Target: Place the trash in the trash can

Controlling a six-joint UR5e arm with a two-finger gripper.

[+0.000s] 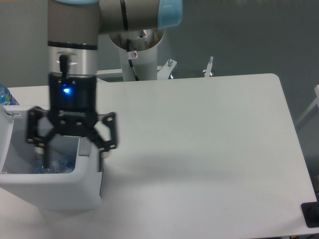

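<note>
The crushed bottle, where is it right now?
The bottle lies inside the white bin at the table's left edge, low in the picture, just below the open gripper that hangs above the bin.

Grey cylindrical arm point(74, 22) links with light-blue joint caps, silver wrist ring below, then black wrist housing with a lit blue LED and a black cable plug on the side. Black two-finger gripper point(71, 149) with open linkage fingers, pale lettering on the body. White cylindrical base column point(137, 57) behind, small red-and-white sticker on it, black cable running down, bolted metal foot brackets.
</note>
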